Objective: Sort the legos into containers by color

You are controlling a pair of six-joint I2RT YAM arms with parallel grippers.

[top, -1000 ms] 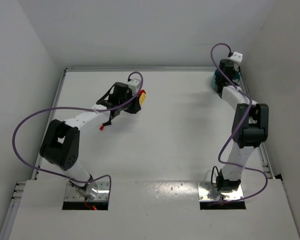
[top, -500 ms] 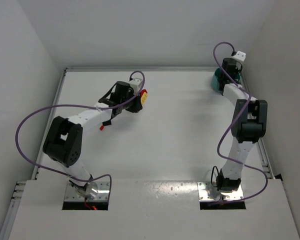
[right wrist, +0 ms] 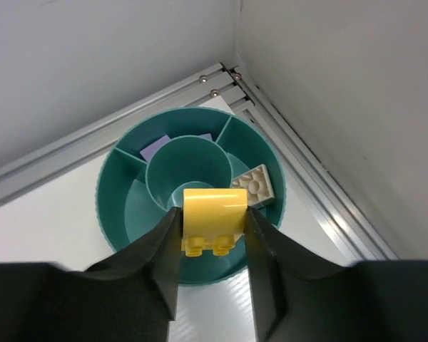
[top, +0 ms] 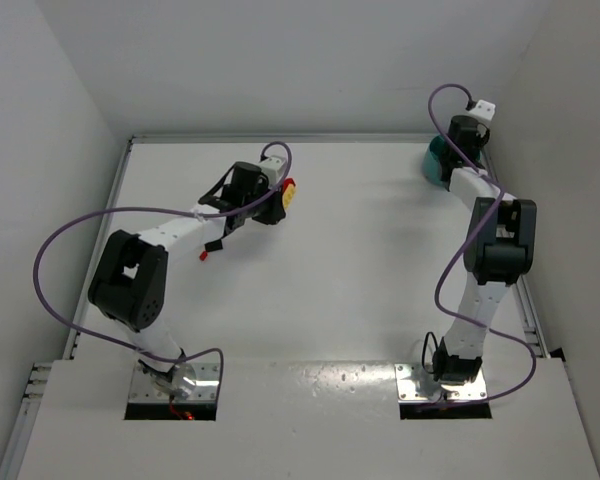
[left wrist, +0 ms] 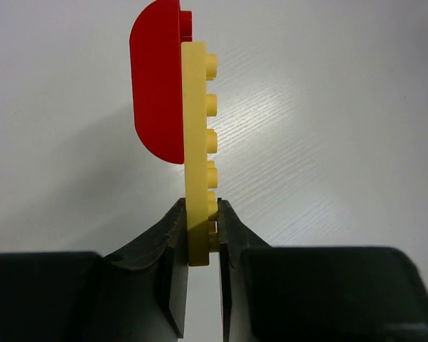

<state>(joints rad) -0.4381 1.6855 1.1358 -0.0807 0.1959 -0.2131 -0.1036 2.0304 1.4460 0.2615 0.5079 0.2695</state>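
The left pincer (left wrist: pixel 202 235) pinches the near end of a yellow studded plastic plate (left wrist: pixel 194 128), with a red half-round brick (left wrist: pixel 157 85) on its far half. The right pincer (right wrist: pixel 212 228) grips a small yellow brick (right wrist: pixel 212 210) over the round teal divided bowl (right wrist: pixel 128 206).

A matte white surface (top: pixel 360 260) sits boxed in by plain white walls (top: pixel 280 60) at 9, 12 and 3 o'clock. Aluminium rails (top: pixel 280 138) edge it under soft, even light.
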